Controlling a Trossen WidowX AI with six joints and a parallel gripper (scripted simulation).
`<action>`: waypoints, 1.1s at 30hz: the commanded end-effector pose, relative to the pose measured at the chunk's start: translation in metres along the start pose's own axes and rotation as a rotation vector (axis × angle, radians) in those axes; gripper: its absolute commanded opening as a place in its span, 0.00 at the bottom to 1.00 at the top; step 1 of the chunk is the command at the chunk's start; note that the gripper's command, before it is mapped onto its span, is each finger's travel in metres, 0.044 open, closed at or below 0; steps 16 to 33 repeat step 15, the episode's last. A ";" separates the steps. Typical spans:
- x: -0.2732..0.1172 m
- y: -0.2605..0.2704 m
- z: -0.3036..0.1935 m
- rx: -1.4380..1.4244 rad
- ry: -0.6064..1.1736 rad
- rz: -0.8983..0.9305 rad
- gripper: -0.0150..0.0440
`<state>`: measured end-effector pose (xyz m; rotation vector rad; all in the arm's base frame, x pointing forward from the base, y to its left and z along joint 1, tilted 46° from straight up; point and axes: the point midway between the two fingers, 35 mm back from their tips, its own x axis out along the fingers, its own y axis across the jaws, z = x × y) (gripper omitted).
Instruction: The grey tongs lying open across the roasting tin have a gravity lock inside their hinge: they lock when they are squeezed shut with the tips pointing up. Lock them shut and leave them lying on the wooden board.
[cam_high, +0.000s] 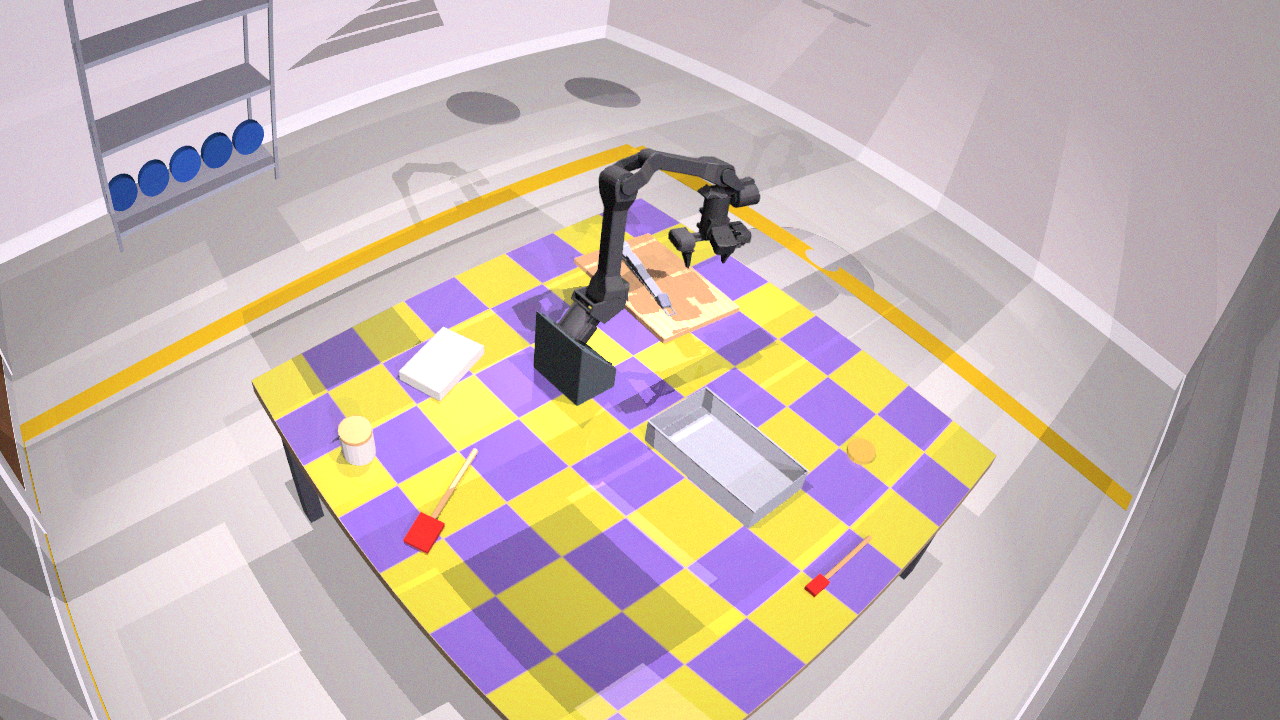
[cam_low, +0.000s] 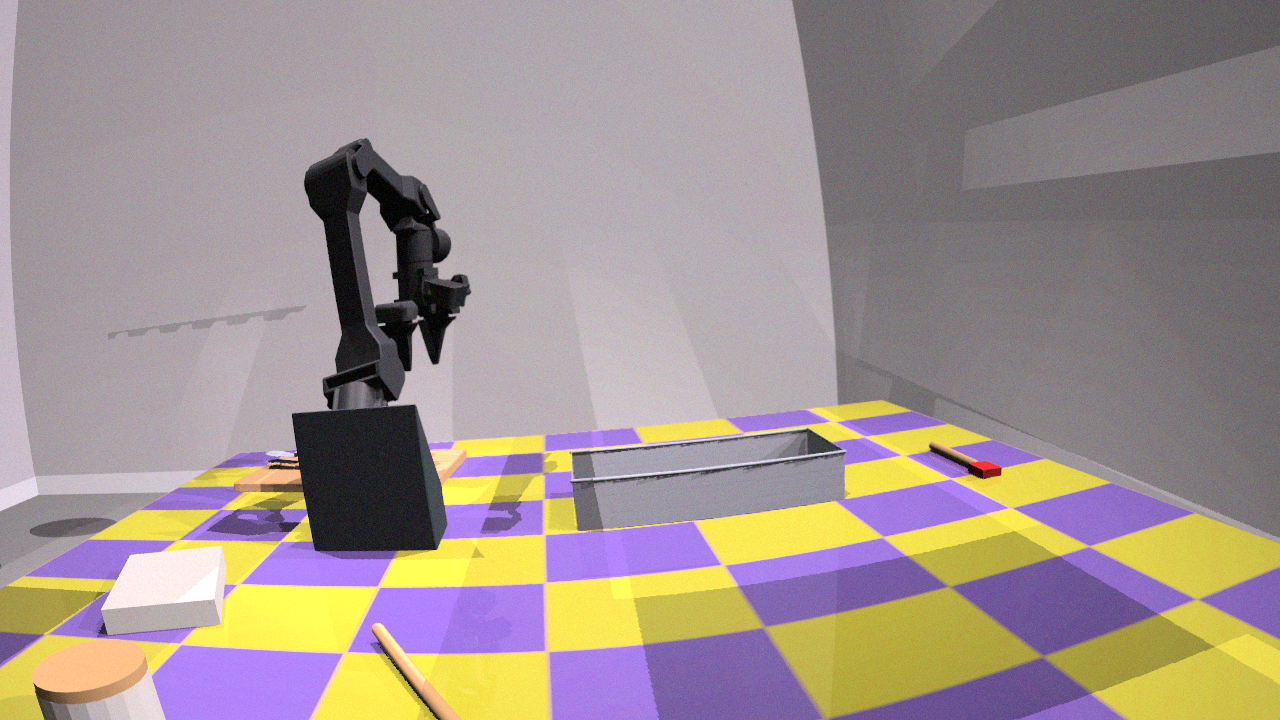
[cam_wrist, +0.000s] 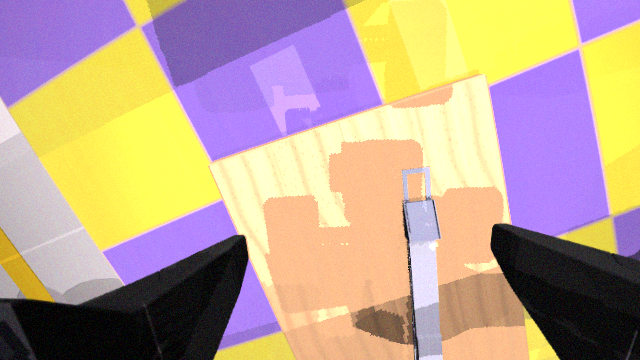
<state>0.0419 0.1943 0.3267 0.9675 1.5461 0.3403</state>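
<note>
The pincer (cam_high: 706, 259) (cam_low: 421, 363) (cam_wrist: 367, 241) hangs wide open, holding nothing. Below it, the grey tongs (cam_high: 638, 275) (cam_low: 283, 460) (cam_wrist: 425, 295) lie, arms together, on the wooden board (cam_high: 693, 308) (cam_low: 255, 479) (cam_wrist: 280, 172); whether they are locked, I cannot tell.

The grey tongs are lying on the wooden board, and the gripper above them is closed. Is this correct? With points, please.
Not quite: the gripper (cam_high: 705, 259) (cam_low: 421, 365) (cam_wrist: 367, 241) is open, its fingers wide apart in the wrist view. The grey tongs (cam_high: 646, 277) (cam_wrist: 424, 280) are lying on the wooden board (cam_high: 707, 308) (cam_low: 452, 465) (cam_wrist: 295, 175), as you say.
</note>
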 end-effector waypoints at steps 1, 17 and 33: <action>-0.023 0.000 -0.001 -0.003 0.000 0.007 1.00; -0.042 -0.002 -0.004 0.000 -0.003 0.007 1.00; -0.042 -0.002 -0.004 0.000 -0.003 0.007 1.00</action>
